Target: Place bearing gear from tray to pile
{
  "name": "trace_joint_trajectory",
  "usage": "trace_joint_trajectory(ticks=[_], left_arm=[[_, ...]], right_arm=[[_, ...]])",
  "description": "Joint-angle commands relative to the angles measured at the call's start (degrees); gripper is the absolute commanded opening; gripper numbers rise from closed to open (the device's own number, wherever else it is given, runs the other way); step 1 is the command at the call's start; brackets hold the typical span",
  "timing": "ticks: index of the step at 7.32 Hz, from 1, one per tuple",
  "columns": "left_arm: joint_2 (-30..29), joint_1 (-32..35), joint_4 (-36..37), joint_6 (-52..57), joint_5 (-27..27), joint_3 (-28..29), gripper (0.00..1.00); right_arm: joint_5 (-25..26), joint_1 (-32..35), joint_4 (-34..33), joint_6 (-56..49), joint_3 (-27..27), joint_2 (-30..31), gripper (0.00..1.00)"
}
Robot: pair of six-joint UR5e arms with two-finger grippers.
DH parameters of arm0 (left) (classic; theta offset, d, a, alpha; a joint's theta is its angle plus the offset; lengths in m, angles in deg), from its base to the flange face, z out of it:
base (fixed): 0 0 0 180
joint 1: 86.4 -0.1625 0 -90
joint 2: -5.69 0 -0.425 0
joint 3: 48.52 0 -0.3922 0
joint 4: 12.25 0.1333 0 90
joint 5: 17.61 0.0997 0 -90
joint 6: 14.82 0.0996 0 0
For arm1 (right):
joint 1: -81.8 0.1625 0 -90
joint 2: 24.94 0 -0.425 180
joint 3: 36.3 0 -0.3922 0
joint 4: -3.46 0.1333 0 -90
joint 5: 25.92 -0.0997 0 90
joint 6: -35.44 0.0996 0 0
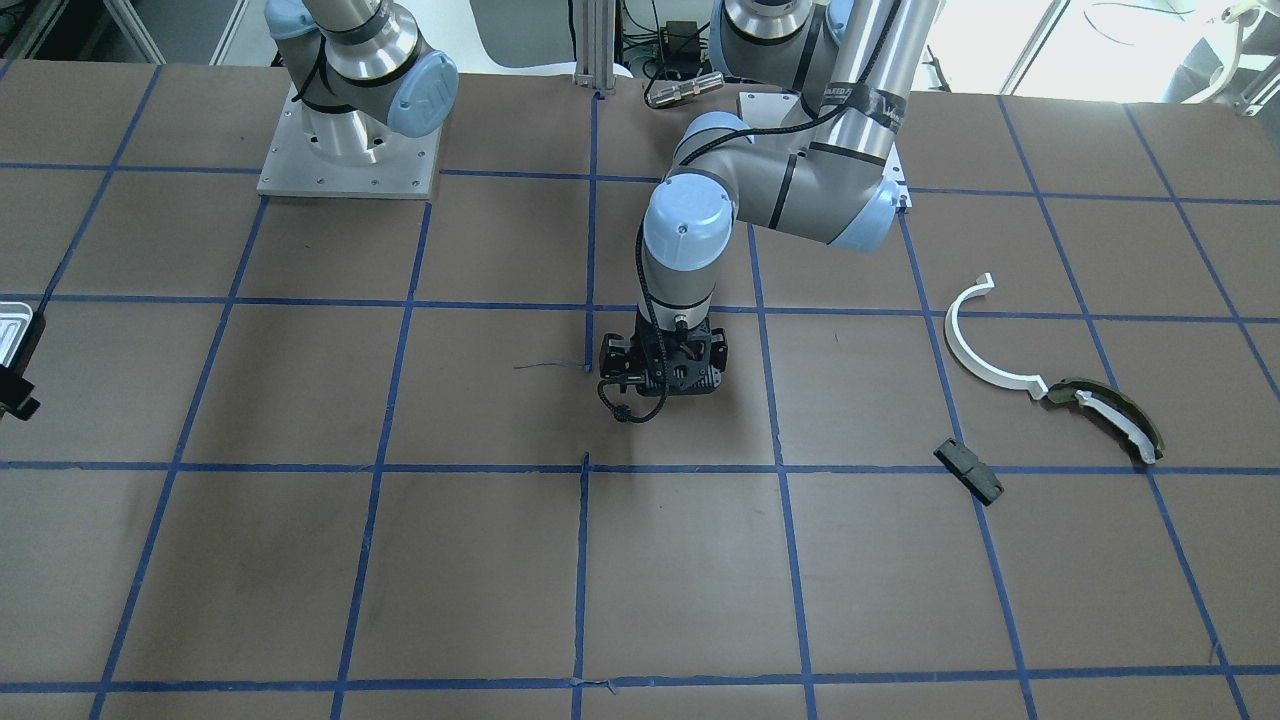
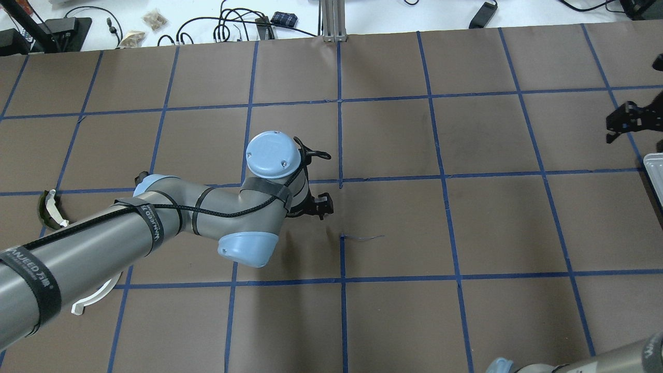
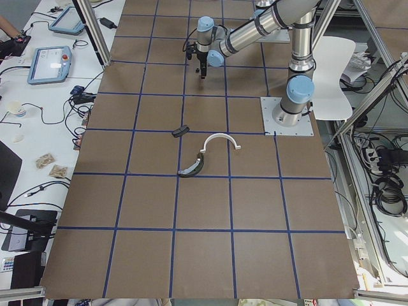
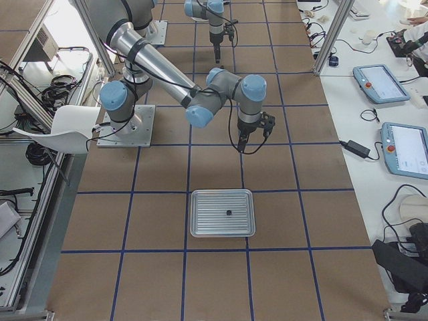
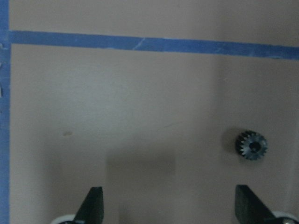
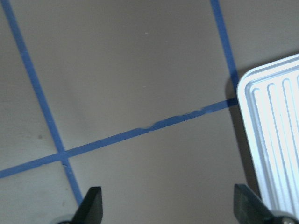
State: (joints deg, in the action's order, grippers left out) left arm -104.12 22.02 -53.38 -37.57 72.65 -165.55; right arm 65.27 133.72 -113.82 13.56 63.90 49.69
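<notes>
A small dark toothed bearing gear (image 5: 252,145) lies on the brown paper, just ahead of my left gripper's right fingertip. My left gripper (image 5: 168,205) is open and empty, pointing down near the table's middle (image 1: 662,375). The silvery ribbed tray (image 4: 222,212) holds one small dark part (image 4: 229,212), too small to identify. My right gripper (image 6: 168,205) is open and empty beside the tray's rounded corner (image 6: 275,130). The pile lies apart from both grippers: white half-ring (image 1: 985,340), olive curved piece (image 1: 1110,410), black block (image 1: 968,470).
Blue tape lines (image 1: 590,465) grid the brown table cover. The arm bases (image 1: 350,150) stand at the robot's edge of the table. Cables and tablets (image 3: 51,64) lie on a side bench beyond the table.
</notes>
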Motion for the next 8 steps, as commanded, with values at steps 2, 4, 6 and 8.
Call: trace_joint_trajectory(ticks=[2,4,6,8], left_arm=[[-3.4,1.2,0.4,-1.4,0.2,5.2,1.00],[-4.6,2.1,0.4,-1.6,0.4,5.4,1.00],[-4.8,2.1,0.4,-1.1,0.3,5.2,0.96],[-5.0,2.1,0.3,-1.4,0.4,5.4,0.39]], right_arm=[[-0.1,-11.6,-2.7,-17.4,-3.1,-6.0,1.00],[-0.1,-14.4,-5.1,-21.4,-7.4,-12.9,1.00],[-0.3,-14.5,-6.4,-21.0,-10.5,-19.0,1.00],[0.1,-14.5,-7.6,-20.9,-10.4,-19.9,0.93]])
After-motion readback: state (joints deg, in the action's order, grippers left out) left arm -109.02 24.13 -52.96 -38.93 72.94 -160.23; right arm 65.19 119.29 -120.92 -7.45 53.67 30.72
